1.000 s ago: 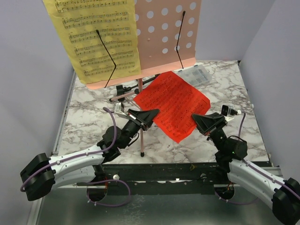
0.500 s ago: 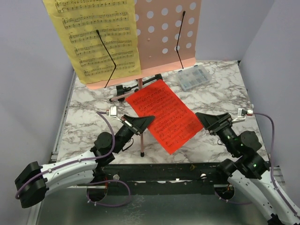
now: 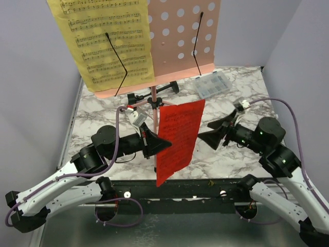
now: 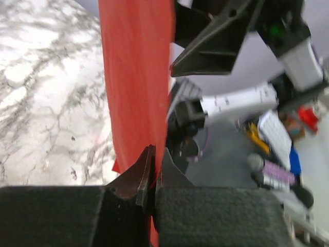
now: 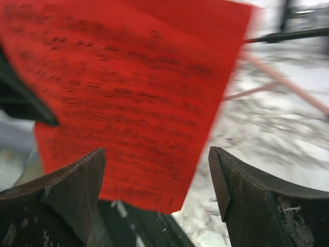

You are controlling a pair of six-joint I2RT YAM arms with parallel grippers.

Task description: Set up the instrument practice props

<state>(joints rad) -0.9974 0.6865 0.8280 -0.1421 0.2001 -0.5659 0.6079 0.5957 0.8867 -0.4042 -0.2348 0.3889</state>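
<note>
Red page was held between both grippers a second ago — now it hangs upright, left gripper clamped on its left edge (right by the stand pole). Right gripper let go — jaws wide, just off the right edge.

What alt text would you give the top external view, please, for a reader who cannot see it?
The left gripper pinches a red sheet-music page, holding it upright above the table, while the open right gripper faces it from the other side. Behind stands a pink music stand with a yellow page on its left half.
</note>
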